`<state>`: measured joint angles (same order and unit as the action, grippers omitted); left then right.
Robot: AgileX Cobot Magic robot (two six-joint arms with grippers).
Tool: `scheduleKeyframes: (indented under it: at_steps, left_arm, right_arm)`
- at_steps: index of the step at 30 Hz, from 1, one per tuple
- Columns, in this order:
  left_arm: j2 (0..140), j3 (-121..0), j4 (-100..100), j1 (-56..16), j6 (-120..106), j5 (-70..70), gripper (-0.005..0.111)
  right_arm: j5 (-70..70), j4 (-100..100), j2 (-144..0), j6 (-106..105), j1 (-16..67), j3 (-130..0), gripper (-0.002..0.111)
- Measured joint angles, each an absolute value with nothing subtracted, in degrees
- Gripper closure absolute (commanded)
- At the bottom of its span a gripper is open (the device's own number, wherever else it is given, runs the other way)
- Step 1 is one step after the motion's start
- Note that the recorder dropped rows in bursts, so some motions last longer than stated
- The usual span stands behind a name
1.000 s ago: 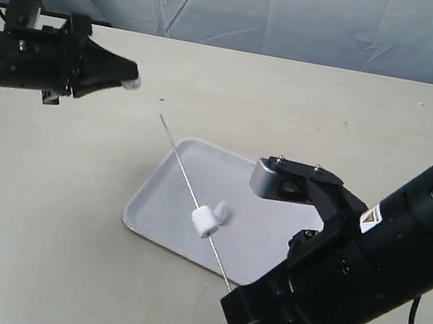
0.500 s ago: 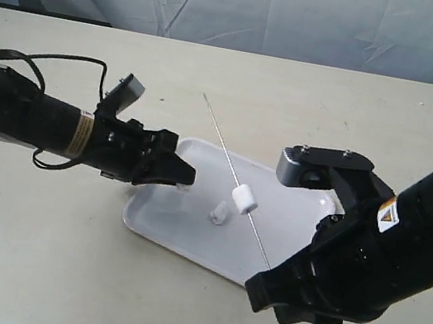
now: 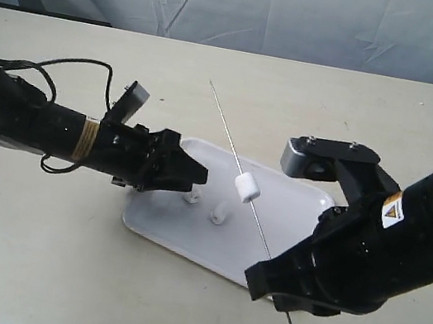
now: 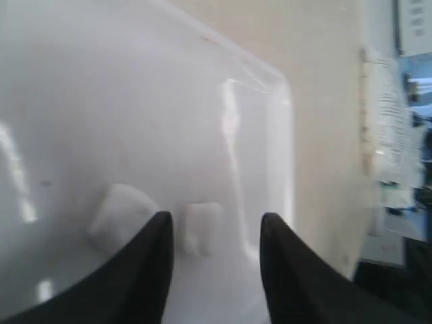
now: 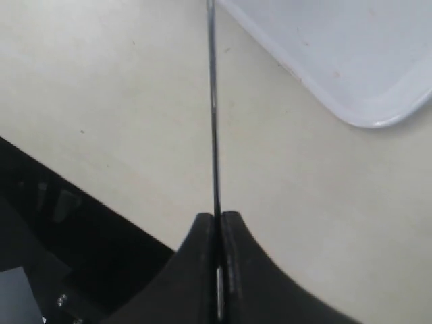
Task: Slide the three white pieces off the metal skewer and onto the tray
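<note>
The left gripper [image 4: 215, 223] is standing with its jaws apart, holding nothing, and its tips are hovering low over the tray [image 3: 155, 232]. A loose white piece [image 4: 201, 228] is lying on the tray floor just ahead of the gap between the fingers. A second loose white piece [image 4: 120, 216] is sitting just beside it, outside one finger; whether either is touching a finger cannot be told. Further ahead of this gripper, the metal skewer [image 3: 225, 122] is slanting across above the tray. It is carrying the threaded white piece [image 3: 246, 188] partway along its length, and rod and piece are standing between the two grippers.

The right gripper [image 5: 217, 217] is clamping tight on the skewer near one end. A short stub is poking out behind the jaws, and the long part is running away from them toward the tray. The right arm's bulk is covering the tray corner nearest to it.

A black cable [image 3: 66, 64] is looping behind the left gripper along its arm. Bare table [image 3: 31, 264] is lying open on every side of the tray. A wrinkled pale cloth [image 3: 309, 19] is hanging beyond the skewer's free tip, at the table's edge.
</note>
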<state>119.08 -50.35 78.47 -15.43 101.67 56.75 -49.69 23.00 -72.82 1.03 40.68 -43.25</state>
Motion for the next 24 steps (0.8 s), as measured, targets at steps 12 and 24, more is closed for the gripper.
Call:
scheduleKeyframes:
  at_steps: [12,24]
  left_arm:
    - [115.48,-50.66,83.34,-11.14,109.0,69.26,0.066]
    - [109.37,-50.66,83.99,-13.68,110.65,69.55,0.067]
  right_arm:
    - [-35.88,23.54,-79.27,1.71,40.68,-43.25,0.109]
    - [-29.0,28.55,-84.81,1.5,40.68,-43.25,0.109]
